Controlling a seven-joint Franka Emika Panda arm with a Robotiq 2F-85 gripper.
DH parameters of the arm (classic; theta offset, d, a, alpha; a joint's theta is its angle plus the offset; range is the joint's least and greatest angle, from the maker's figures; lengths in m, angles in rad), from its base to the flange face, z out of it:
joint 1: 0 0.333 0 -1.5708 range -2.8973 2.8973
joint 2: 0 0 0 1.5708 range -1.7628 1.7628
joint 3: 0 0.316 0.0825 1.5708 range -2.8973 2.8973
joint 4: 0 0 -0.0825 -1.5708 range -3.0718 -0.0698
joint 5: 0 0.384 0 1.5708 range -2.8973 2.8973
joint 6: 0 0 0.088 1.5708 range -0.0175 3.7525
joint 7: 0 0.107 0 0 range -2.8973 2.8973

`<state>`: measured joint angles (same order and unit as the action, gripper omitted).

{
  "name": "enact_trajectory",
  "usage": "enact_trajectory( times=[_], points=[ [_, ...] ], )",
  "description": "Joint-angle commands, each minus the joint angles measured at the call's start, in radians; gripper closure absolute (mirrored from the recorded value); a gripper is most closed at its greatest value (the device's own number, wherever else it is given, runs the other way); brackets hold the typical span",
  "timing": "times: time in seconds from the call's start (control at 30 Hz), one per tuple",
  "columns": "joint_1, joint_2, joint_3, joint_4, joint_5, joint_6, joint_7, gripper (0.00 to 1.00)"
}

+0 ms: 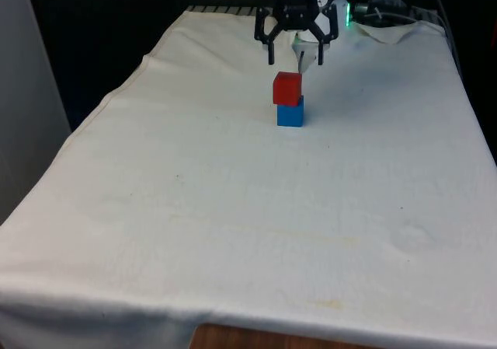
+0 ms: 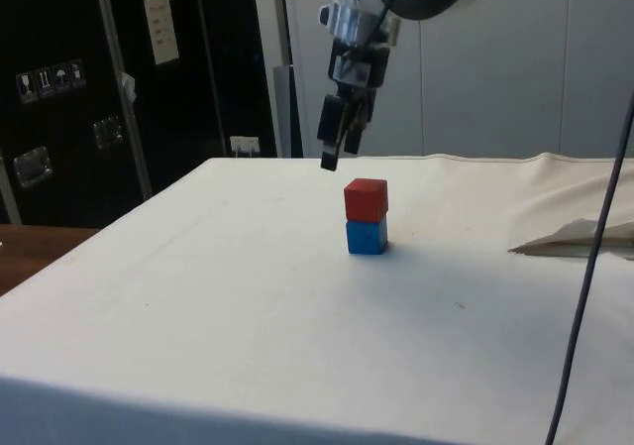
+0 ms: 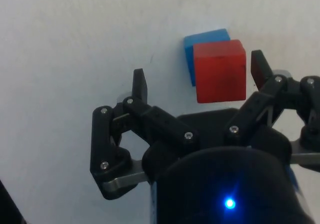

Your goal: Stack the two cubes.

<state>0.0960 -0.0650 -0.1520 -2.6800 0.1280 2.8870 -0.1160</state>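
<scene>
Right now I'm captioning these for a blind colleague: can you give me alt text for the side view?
A red cube sits stacked on a blue cube on a table under a white cloth. The black tool hangs open above and beside the stack, touching neither cube, with a light panelled wall behind.

White cloth (image 1: 233, 225) covers the surface, bare wood peeking out under its near edge in the front view. Dark cabinets (image 2: 59, 88) stand past the surface's end in the side view, a pale label (image 2: 159, 28) on one door. Beside them runs a light panelled wall (image 2: 535, 68).
</scene>
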Motion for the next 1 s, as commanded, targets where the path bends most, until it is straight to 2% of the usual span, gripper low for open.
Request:
enact_trajectory(
  times=[0.0, 0.13, 0.17, 0.2, 0.37, 0.4, 0.43, 0.63, 0.67, 0.77, 0.9, 0.97],
  points=[
    [-0.008, 0.010, -0.001, 0.011, -0.021, -0.020, 0.012, 0.00],
    [-0.007, 0.013, -0.002, 0.035, -0.020, -0.068, 0.012, 0.00],
    [0.000, 0.003, -0.001, 0.028, 0.000, -0.060, 0.000, 0.00],
    [-0.007, 0.014, -0.002, 0.041, -0.020, -0.080, 0.013, 0.00],
    [-0.006, 0.021, -0.003, 0.076, -0.019, -0.148, 0.013, 0.00],
    [-0.001, 0.014, -0.001, 0.072, 0.000, -0.142, 0.000, 0.00],
    [-0.005, 0.025, -0.003, 0.089, -0.019, -0.170, 0.013, 0.00],
    [-0.004, 0.043, -0.003, 0.129, -0.016, -0.236, 0.011, 0.00],
    [-0.001, 0.031, -0.002, 0.117, 0.000, -0.219, 0.000, 0.00],
    [-0.003, 0.060, -0.003, 0.160, -0.015, -0.278, 0.011, 0.00],
    [-0.003, 0.071, -0.003, 0.186, -0.013, -0.310, 0.009, 0.00],
    [-0.002, 0.073, -0.002, 0.188, 0.000, -0.306, 0.000, 0.00]
  ],
)
